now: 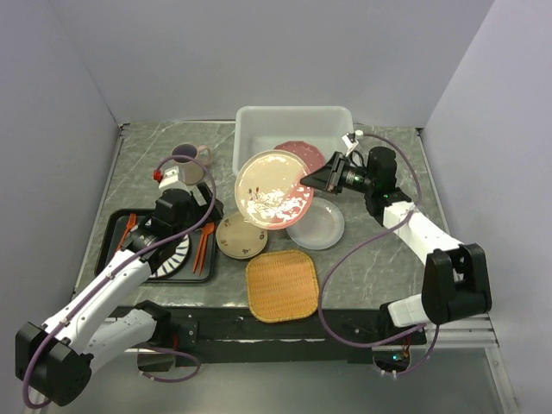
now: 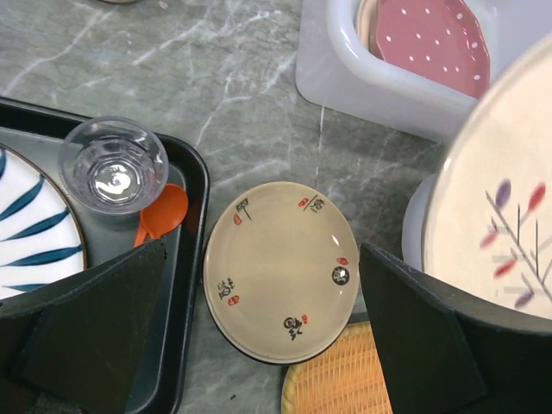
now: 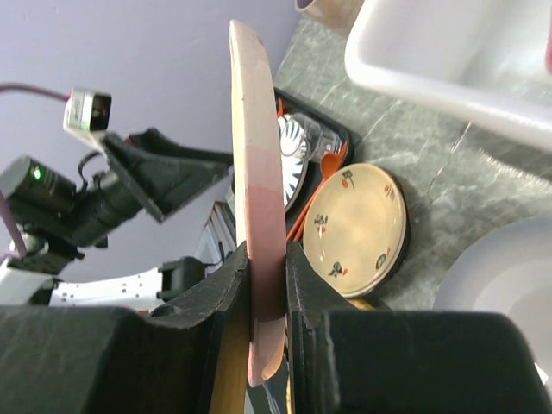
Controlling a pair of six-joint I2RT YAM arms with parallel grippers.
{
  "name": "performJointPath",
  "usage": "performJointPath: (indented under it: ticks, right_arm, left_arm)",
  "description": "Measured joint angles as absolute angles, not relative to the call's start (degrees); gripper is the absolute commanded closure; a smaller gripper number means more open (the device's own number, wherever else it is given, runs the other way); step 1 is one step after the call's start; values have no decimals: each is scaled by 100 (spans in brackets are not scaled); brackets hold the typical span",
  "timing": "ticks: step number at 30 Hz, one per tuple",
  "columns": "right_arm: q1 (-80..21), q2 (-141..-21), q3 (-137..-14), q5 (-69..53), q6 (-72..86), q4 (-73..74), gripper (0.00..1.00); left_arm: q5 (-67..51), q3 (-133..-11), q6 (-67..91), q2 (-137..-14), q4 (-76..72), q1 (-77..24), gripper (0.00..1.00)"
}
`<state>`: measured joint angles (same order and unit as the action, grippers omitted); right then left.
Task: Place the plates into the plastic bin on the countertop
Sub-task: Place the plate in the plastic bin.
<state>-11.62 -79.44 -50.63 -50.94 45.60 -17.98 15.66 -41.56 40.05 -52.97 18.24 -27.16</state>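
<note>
Since the plastic bin [image 1: 250,121] at upper centre has walls to clear, the right gripper [image 3: 266,259] pinches the cream-and-pink plate [image 3: 254,129] edgewise (left gripper [image 2: 263,250] gapes empty).

plastic bin [image 1: 294,110] at back, 2 plates [image 1: 304,153] in it, tray [image 1: 112,228] at left, mug [image 1: 190,164] behind tray

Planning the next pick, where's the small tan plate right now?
In the top view the small tan plate lies mid-counter, between the black tray and the white plate, just beyond the orange woven mat.
</note>
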Motion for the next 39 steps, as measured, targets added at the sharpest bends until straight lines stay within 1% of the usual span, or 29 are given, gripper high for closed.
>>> performJointPath:
  ticks: [4, 9, 14, 24, 34, 39]
  right_arm:
    - [-1129, -8267, -5500, -5096, 4595, -1695, 100]
    - [-1092, -8844, -6497, -5105, 4558, -1411, 100]
    - [-1022, -9351, -7192, -5087, 4580, -1313, 100]
    - [-775, -10147, -7966, -5035, 4713, -967, 100]
    - [-521, -10558, -8794, -5000, 5072, -1031, 100]
    - [-497, -10790, -8976, -4939, 5199, -1004, 100]
  left_arm:
    - [1369, -4147, 3988, -5321, 1776, -2714, 1]
    - [1197, -4141, 3981, -5419, 1695, -2709, 1]
    - [1087, -3962, 3988, -5395, 1564, -2707, 1]
    - [891, -3826, 3990, -5148, 1431, -2707, 1]
    - [666, -3771, 4003, -5245, 1345, -2707, 1]
    - [539, -3771, 4012, -5295, 1271, -2707, 1]
